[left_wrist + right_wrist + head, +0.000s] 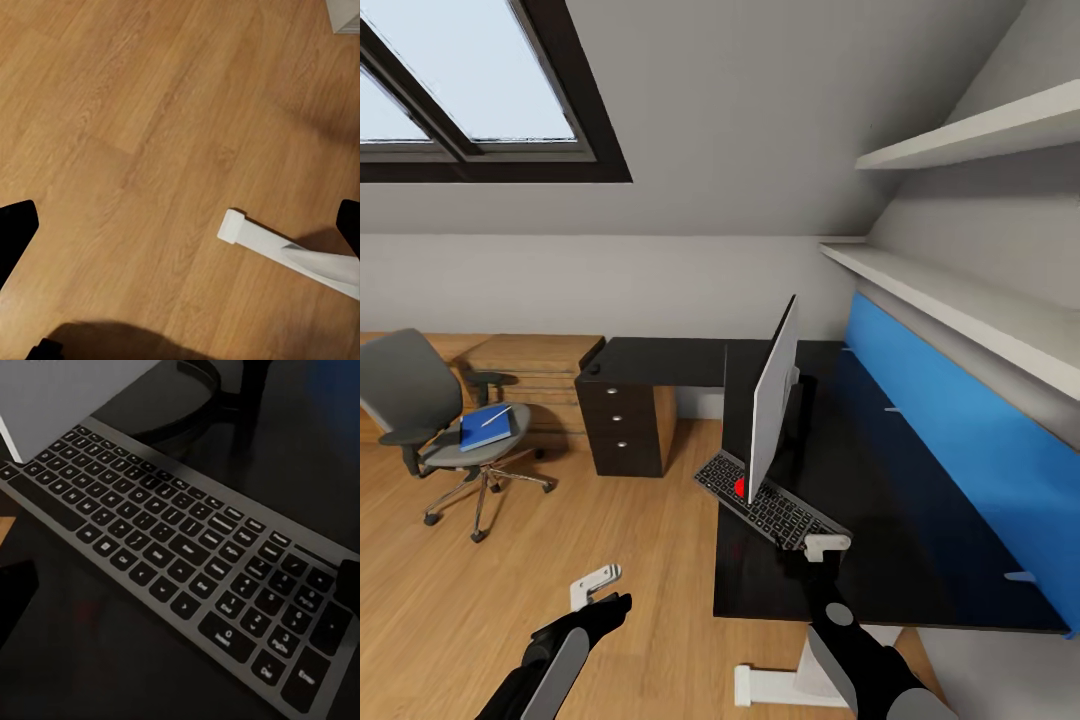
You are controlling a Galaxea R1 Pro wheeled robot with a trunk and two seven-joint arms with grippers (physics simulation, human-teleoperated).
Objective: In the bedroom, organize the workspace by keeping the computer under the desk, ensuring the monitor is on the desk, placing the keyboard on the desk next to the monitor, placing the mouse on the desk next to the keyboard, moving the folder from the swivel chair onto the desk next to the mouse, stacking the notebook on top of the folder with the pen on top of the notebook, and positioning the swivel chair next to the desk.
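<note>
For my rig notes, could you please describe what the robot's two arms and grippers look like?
Both arms have glossy black casings with light grey panels along the forearm. The left gripper and the right gripper each end in black jaws, with a pale grey-white part by the wrist. No cables or markings are visible.

Daylight is pouring in through the skylight [470,80], brightening the room evenly. The desk [900,500] top is looking glossy and dark. A soft shadow is lying on the wooden floor [150,150]. Wrist pictures are appearing slightly soft.
</note>
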